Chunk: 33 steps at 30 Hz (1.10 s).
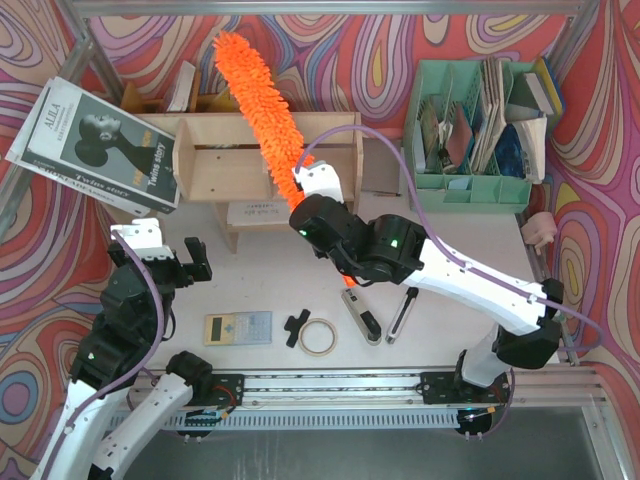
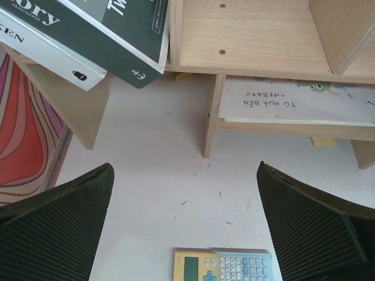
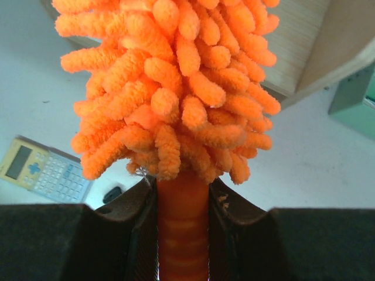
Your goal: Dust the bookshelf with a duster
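The plywood bookshelf [image 1: 215, 165] stands at the back of the table, with a magazine [image 1: 95, 145] leaning on its left end. It also shows in the left wrist view [image 2: 252, 41]. The fluffy orange duster [image 1: 258, 95] is held slanted above the shelf, its tip beyond the back edge. My right gripper [image 1: 308, 195] is shut on the duster's smooth orange handle [image 3: 183, 228], with the fluffy head [image 3: 176, 82] filling the right wrist view. My left gripper [image 1: 195, 262] is open and empty above the table, in front of the shelf's left part; in its wrist view [image 2: 184, 175] the fingers stand wide apart.
A mint green file organizer [image 1: 478, 125] with papers stands at the back right. A yellow calculator [image 1: 238, 327], a tape roll [image 1: 318, 338], a small black piece [image 1: 297, 326] and two dark tools [image 1: 362, 315] lie near the front. A thin book [image 2: 293, 99] lies under the shelf.
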### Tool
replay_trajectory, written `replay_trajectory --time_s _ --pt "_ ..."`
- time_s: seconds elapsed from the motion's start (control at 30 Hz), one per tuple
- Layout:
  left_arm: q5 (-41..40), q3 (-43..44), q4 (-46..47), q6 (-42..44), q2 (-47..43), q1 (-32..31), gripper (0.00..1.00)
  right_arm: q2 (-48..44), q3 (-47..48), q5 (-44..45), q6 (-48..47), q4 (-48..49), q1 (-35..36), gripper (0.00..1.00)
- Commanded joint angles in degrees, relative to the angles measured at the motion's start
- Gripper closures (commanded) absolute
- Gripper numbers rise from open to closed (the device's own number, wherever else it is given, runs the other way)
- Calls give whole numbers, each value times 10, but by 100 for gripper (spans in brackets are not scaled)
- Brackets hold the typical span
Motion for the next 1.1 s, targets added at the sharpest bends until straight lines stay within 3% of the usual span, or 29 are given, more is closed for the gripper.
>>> replay_trajectory --time_s 0.0,0.37,0.67,1.07 --pt "-5 -3 7 2 -5 4 2 -31 -17 40 34 -39 -12 100" --pt "-6 -3 6 2 -1 4 2 -15 -25 -44 3 20 -17 100" --pt "-7 -4 7 4 -2 3 2 -17 -15 55 33 -45 -21 100" --pt "-4 -4 6 3 -2 4 1 -83 -55 98 76 -120 -46 100"
